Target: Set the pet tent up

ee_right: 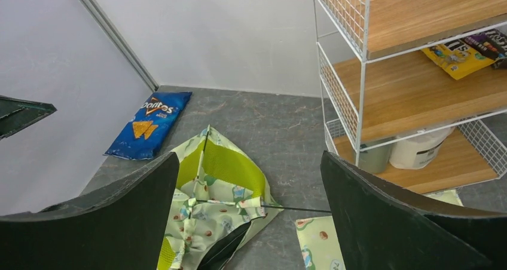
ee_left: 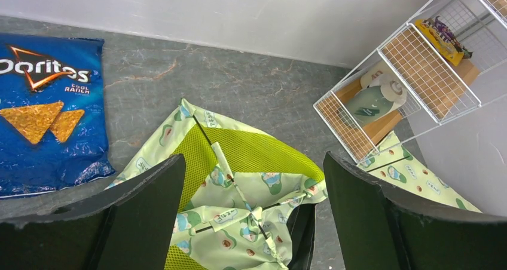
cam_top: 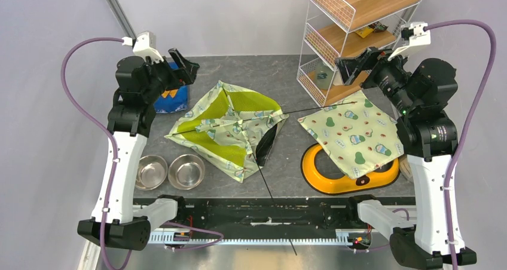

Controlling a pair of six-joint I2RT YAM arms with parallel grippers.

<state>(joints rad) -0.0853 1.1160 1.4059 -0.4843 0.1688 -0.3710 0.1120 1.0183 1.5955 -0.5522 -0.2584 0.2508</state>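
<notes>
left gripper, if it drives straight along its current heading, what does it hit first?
Probably the back wall: the open left gripper points nearly level, well above the tent. How far off is unclear.

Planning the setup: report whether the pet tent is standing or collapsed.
Collapsed: the pet tent lies flat and crumpled, poles sticking out.

pet tent [ee_left: 251, 156] cut off below

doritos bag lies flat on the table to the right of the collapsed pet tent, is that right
Not quite. The Doritos bag does lie flat on the table, but to the left of the collapsed pet tent, not the right. The top external view shows this, and the left wrist view agrees.
</notes>
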